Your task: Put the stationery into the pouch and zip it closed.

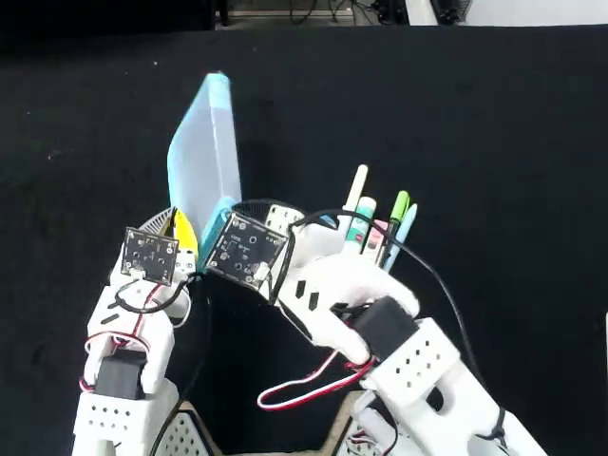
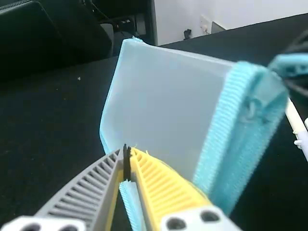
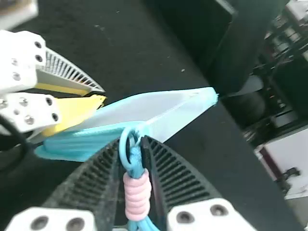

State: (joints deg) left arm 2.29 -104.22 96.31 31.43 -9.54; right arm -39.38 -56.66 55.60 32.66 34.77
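Left claw (image 2: 126, 166) pinched shut on edge of pouch (image 1: 204, 157), holding it upright over desk (image 1: 503, 133). Right claw (image 3: 137, 144) clamps zipper pull (image 3: 129, 147). Pens (image 1: 380, 223) lie on desk beside right arm, outside pouch. Judged early stage: loading and zipping both left.

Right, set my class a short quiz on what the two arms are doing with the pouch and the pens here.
1. True or false: the translucent blue zip pouch lies flat on the black table.
2. The right arm's black jaws are shut on: A) a green pen; B) the turquoise zip pull with its pink coil; C) nothing.
3. Fill in: the coloured pens lie ____ the pouch.
Key: 1 false, it is held upright; 2 B; 3 outside.
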